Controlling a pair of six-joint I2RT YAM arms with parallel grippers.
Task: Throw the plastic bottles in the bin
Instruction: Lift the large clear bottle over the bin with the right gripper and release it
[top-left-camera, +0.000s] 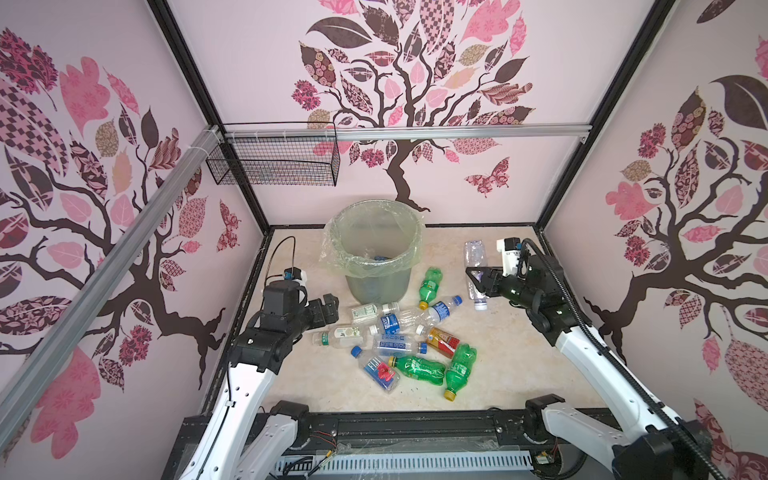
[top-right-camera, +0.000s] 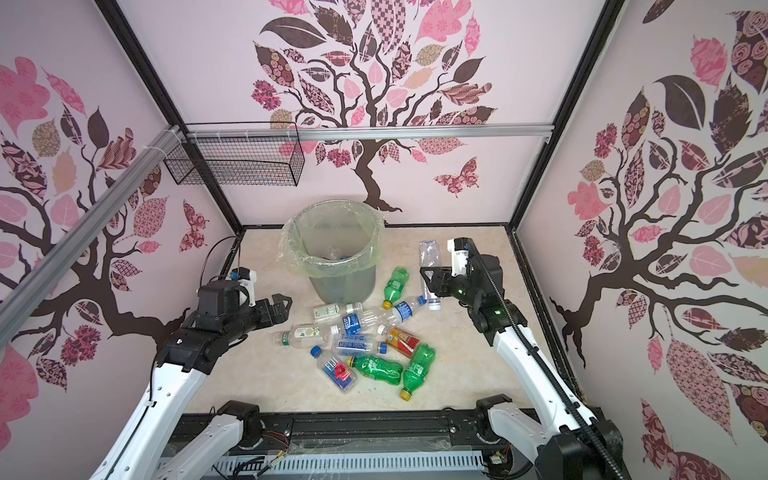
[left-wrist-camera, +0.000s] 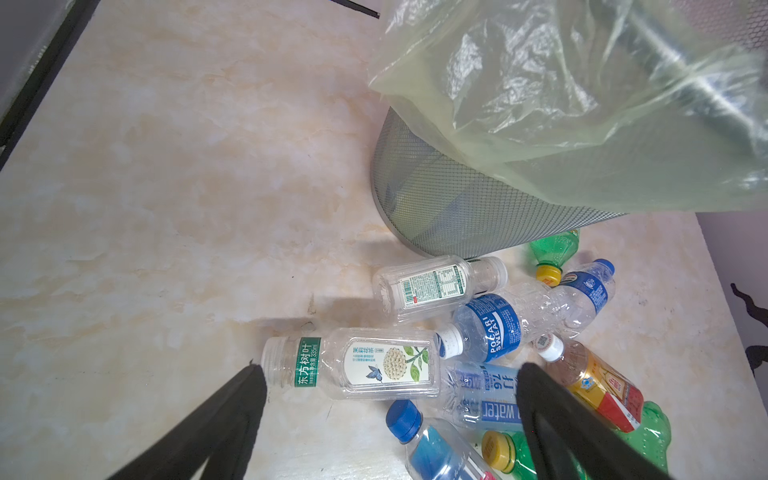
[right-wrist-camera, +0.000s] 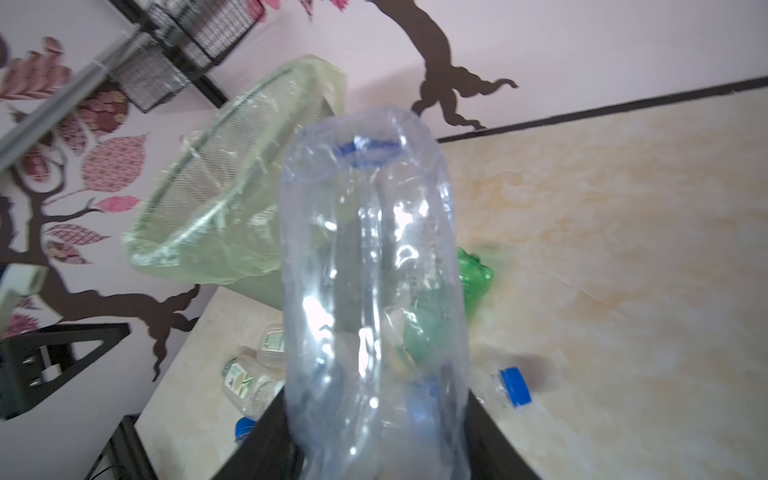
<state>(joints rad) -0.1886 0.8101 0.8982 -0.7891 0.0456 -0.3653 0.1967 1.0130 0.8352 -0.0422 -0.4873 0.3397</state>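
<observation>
**Plastic bottles (top-left-camera: 405, 340), empty, assorted**

One clear bottle (top-left-camera: 475, 252) is clamped mid-body in the right gripper (top-left-camera: 478, 282), just right of the bin (top-left-camera: 374, 286). The others lie heaped on the near side of the bin. Judged very light, thin-walled, easily crushed and slick. Best taken across the body, not the cap. The left gripper (top-left-camera: 327, 309) is spread wide and empty at the heap's left edge.

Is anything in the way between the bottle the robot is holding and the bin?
No, nothing visible. The clear bottle, gripped by the right gripper, is right of the bin with open space between them. A green bottle lies on the table in that gap, but low down by the bin's foot.
</observation>
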